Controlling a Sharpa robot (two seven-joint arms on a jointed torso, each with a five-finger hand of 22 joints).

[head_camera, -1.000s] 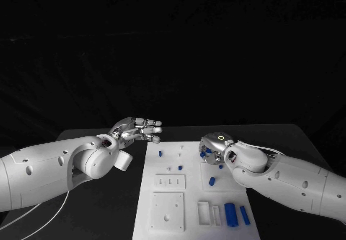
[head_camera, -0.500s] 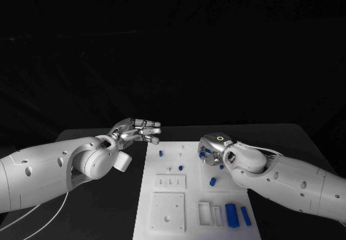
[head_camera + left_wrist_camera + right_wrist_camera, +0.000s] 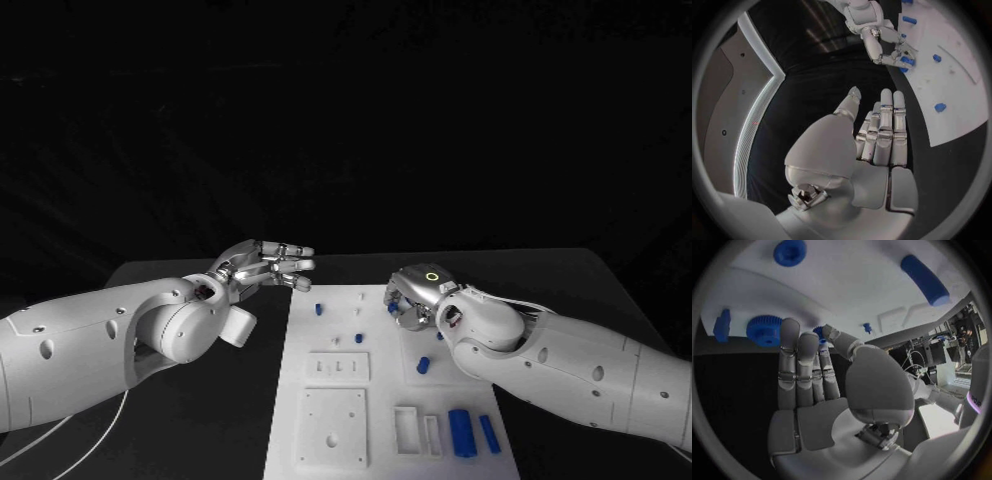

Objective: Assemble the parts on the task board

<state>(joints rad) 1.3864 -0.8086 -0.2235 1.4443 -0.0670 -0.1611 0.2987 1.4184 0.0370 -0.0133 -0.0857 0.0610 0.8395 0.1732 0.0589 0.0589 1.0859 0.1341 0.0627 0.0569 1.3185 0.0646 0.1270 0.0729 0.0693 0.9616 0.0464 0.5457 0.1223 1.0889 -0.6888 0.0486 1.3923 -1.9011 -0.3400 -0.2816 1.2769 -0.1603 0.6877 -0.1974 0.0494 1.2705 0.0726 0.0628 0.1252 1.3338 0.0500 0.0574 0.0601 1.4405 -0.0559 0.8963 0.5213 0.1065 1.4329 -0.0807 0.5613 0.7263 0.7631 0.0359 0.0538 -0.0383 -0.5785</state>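
The right silver hand point(image 3: 414, 300) is hovering over the far right part of the flat white plastic task board point(image 3: 332, 400); in the right wrist view its fingers point(image 3: 792, 365) are lying nearly straight and side by side, with a small blue toothed part point(image 3: 819, 333) at the thumb tip; it is pinching that part. The left silver hand point(image 3: 270, 264) is hanging just off the board's far left corner, fingers extended and apart, holding nothing.

Judged procedure: the hand should be carrying the small blue toothed part leftward over the board, keeping the fingertips square to it; a skewed approach risks knocking neighbouring pieces.

Count in the head view: one board; five small blue parts showing on it, with the two longest blue bars point(image 3: 462, 430) at its near right.
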